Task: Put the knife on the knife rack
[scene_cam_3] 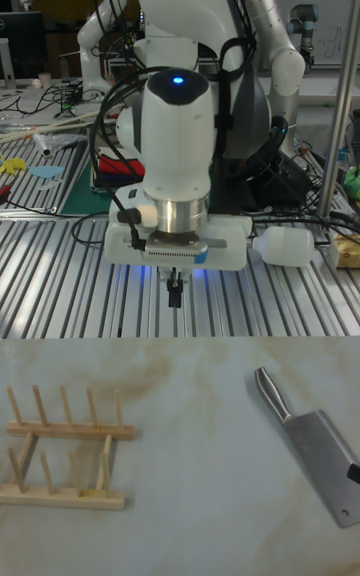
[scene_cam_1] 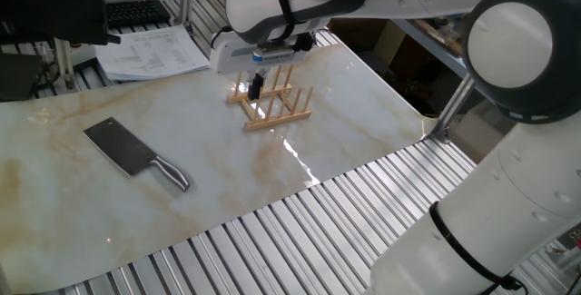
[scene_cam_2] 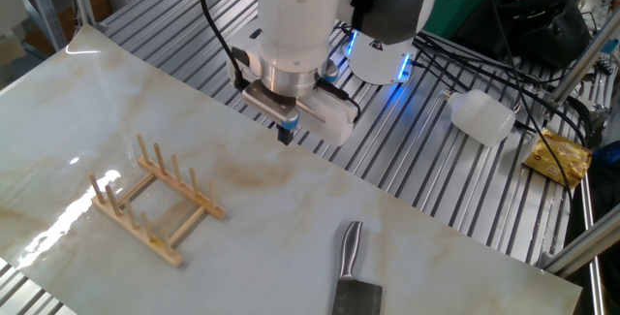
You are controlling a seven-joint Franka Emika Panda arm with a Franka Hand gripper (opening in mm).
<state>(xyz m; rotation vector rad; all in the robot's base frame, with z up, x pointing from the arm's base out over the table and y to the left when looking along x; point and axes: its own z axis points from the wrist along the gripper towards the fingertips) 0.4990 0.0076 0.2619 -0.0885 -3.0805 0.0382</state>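
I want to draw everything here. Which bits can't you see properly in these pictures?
- The knife: in the other fixed view the bottom edge cuts off most of its blade.
- The gripper: in one fixed view its fingers are small and dark, so whether a gap lies between them cannot be told there.
- The knife rack: in one fixed view the gripper stands in front of some pegs.
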